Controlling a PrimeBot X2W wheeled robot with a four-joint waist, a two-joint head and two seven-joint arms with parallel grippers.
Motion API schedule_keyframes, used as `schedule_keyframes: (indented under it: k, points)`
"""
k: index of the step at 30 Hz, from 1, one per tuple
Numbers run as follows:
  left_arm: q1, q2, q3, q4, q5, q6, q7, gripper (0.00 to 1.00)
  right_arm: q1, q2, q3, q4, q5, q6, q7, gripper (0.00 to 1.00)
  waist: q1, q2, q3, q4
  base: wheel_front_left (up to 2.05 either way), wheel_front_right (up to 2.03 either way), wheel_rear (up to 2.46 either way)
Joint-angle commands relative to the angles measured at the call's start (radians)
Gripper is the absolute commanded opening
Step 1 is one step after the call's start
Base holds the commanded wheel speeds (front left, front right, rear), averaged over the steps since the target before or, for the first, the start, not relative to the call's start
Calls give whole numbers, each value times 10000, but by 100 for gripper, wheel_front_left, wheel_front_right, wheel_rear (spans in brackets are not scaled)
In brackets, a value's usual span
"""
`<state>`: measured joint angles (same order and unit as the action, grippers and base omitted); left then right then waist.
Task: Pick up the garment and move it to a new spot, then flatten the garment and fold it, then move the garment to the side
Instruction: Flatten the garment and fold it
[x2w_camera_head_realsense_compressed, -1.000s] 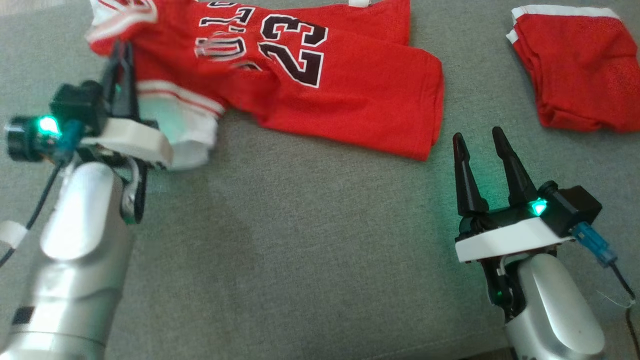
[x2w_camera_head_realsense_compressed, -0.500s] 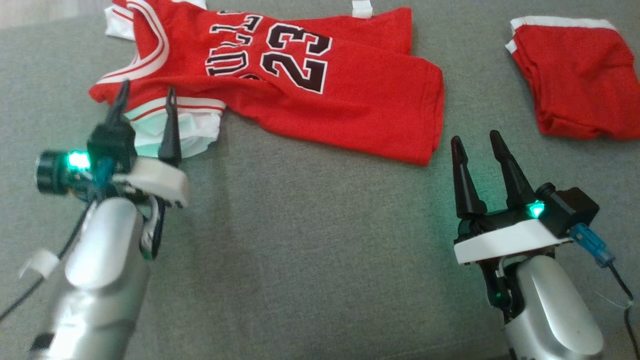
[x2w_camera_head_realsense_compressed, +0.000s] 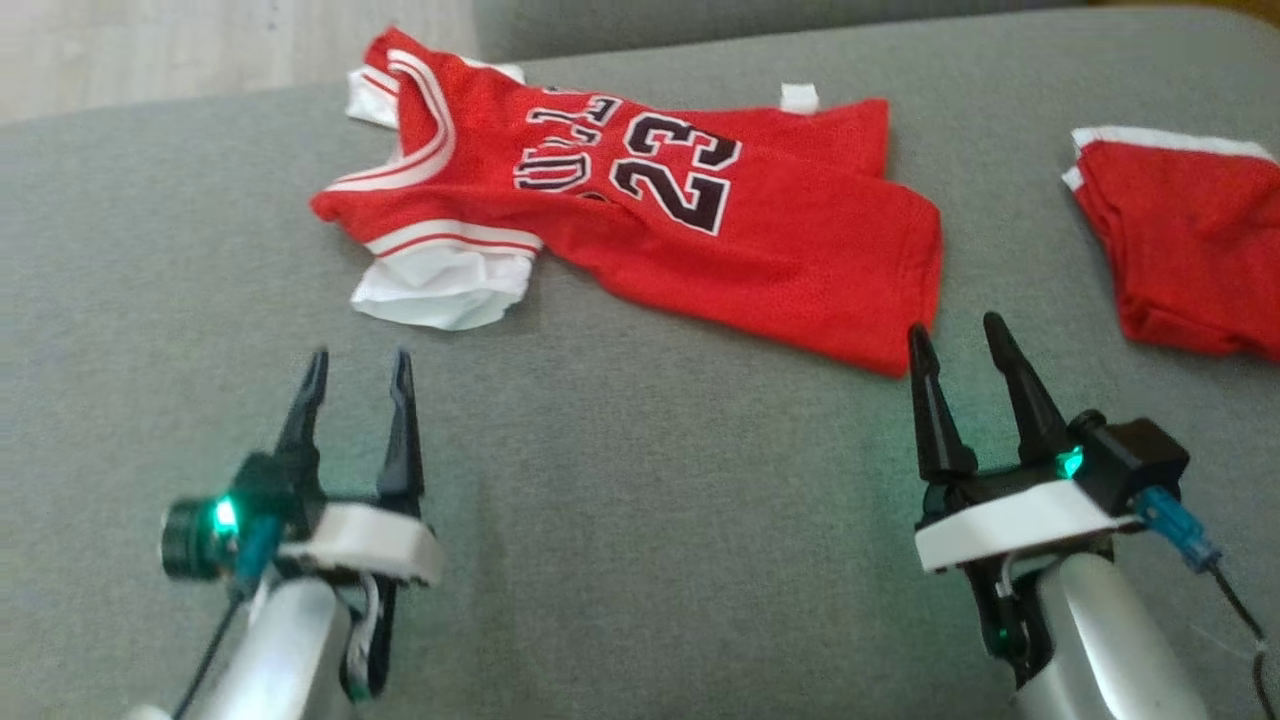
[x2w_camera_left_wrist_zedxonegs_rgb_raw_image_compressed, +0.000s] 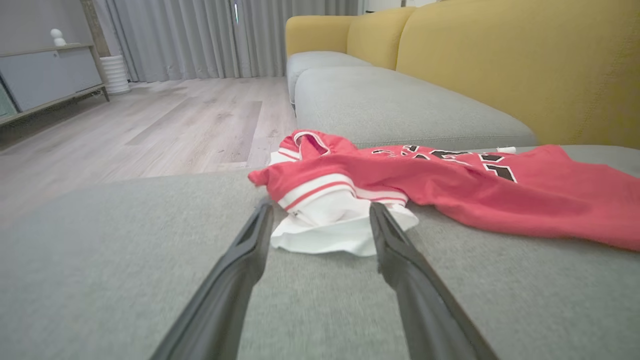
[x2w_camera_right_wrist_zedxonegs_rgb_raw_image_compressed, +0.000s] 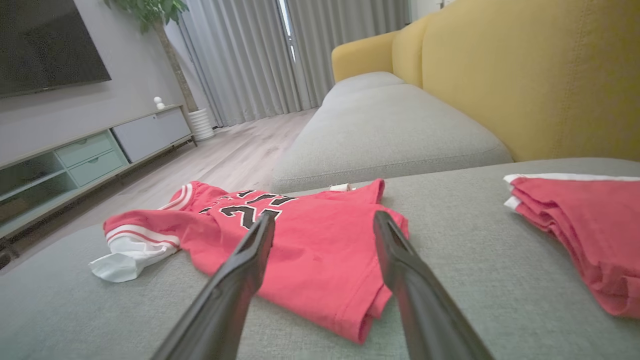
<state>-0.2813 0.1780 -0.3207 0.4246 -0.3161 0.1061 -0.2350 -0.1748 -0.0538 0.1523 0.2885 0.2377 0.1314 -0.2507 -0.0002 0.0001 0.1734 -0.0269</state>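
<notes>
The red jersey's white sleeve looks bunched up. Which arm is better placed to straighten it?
Probably the left. The left gripper is open and points straight at the white sleeve; the right gripper, also open, sits by the far hem of the jersey.

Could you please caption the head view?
Rumpled red jersey on grey cushion, before the open left gripper and right gripper.

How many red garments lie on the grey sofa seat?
2. The number 23 jersey lies crumpled at the far middle; the folded red garment lies apart at the right. That fold may hide another piece.
</notes>
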Motion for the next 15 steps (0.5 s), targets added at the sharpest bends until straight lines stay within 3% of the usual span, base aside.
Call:
schedule_keyframes:
  k: [1,7,15]
  points:
    - [-245,165,384,-345,-39,46,-129,100,-131,36,200,-279,-30,-7,-111,100,2,-1,-162,161,0,0,0]
    - [258,147,531,-722,-251,234,-129,100,-131,36,324,-258,-13,-7,-111,100,2,-1,-155,207,0,0,0]
    - [-567,533,788,-628,-424,283,599,100,-354,36,353,-433,4,-7,-111,100,2,-1,464,-153,0,0,0]
